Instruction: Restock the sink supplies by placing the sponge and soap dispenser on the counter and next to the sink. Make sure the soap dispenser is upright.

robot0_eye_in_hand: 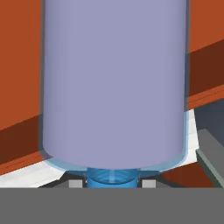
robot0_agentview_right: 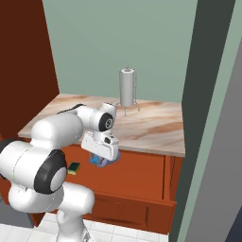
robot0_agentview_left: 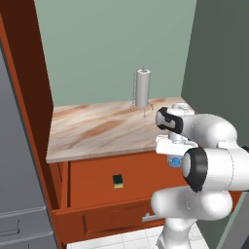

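Currently the gripper (robot0_agentview_right: pixel 100 159) is closed on the soap dispenser (robot0_agentview_right: pixel 99 160), carried over the open drawer, below the counter (robot0_agentview_left: pixel 97 129) edge. Judging by the hand view, the lavender body (robot0_eye_in_hand: pixel 114 83) runs up from the blue neck at 6 o'clock, so it probably needs careful righting before release. The sponge (robot0_agentview_left: pixel 117 181) waits in the drawer, at 9 o'clock from the bottle. No label or writing is legible.

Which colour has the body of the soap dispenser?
Lavender-blue, with a brighter blue pump end. The soap dispenser shows best in the hand view.
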Available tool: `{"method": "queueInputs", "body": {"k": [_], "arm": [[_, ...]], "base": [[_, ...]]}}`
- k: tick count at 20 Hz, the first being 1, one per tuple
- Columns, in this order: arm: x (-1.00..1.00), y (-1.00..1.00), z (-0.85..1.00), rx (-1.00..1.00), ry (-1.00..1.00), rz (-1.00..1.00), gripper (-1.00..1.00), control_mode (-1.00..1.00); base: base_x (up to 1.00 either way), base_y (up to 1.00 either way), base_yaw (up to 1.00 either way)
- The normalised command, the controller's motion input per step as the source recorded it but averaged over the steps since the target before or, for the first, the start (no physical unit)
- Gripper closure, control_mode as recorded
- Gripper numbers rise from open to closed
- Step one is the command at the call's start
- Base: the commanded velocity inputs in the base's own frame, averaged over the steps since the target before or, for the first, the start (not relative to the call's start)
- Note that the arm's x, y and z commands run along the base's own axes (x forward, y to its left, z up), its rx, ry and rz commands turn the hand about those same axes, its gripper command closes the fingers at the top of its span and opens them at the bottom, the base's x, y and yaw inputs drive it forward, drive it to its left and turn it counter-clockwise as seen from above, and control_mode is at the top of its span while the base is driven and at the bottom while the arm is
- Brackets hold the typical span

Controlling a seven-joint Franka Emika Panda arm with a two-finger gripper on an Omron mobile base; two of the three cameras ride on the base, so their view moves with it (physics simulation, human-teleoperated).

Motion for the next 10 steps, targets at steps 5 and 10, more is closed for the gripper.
{"method": "queueInputs", "body": {"k": [5,10], "arm": [[-0.86,0.00,0.60,0.00,0.04,-0.06,1.00,-1.00],[-0.70,0.09,0.79,0.00,0.00,-0.04,1.00,-1.00]], "base": [[0.00,0.00,0.00],[0.00,0.00,0.00]]}}
